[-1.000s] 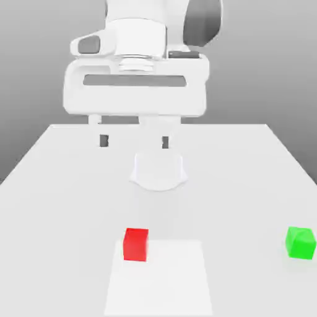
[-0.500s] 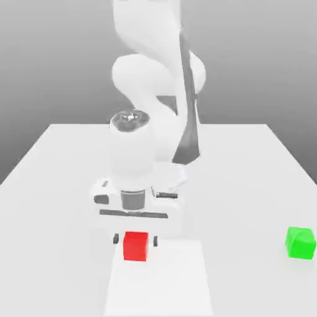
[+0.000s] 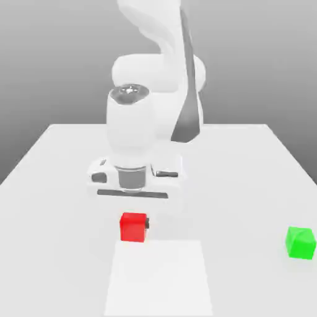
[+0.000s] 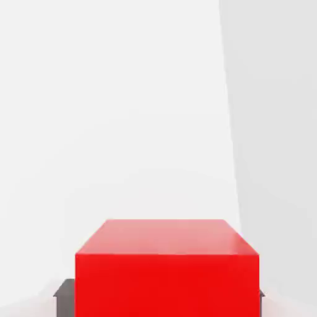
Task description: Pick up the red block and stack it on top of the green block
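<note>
While the big white robot arm bends down over the flat white table, its two-finger gripper is clamped tight on the small bright red cube. That red block has a plain, matte skin with sharp square edges, and it sits just below the middle of the exterior view, at about 6 o'clock from the wide white hand. A dark finger pad peeks out at the block's 3 o'clock side, touching it. Seen by the hand camera, the red block looks big and boxy, with a lighter top face and a darker front face, and dark grey fingers press on both its sides.

Just under the red block, at 6 o'clock, lies a smooth, brighter white square patch on the table. The small bright green cube (same size as the red one, also matte) rests on the table well apart, out at about 4 o'clock near the exterior view's right edge.

No words or labels can be read on anything.
</note>
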Robot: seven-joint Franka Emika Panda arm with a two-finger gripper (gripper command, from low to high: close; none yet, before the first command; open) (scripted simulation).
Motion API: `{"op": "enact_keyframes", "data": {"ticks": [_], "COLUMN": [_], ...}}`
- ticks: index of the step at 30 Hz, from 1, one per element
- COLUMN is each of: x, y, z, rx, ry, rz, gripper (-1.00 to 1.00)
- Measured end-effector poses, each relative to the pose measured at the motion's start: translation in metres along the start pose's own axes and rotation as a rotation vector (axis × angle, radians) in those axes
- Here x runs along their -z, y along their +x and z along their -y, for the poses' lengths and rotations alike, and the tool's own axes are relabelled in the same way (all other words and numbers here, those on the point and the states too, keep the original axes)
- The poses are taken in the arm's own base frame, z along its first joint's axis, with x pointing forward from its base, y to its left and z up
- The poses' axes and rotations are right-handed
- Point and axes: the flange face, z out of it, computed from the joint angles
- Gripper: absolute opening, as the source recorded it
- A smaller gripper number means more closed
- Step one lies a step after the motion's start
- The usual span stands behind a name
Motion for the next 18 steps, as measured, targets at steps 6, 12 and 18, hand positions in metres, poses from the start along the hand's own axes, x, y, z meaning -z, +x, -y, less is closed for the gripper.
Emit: {"op": "enact_keyframes", "data": {"ticks": [6, 12, 18], "x": [0.014, 0.03, -0.014], "y": [-0.09, -0.228, -0.266], "z": [0.109, 0.182, 0.198], "rx": [0.139, 0.269, 0.275], "ry": [-0.003, 0.003, 0.006], "rz": [-0.007, -0.002, 0.002], "gripper": [-1.0, -1.0, -1.0]}}
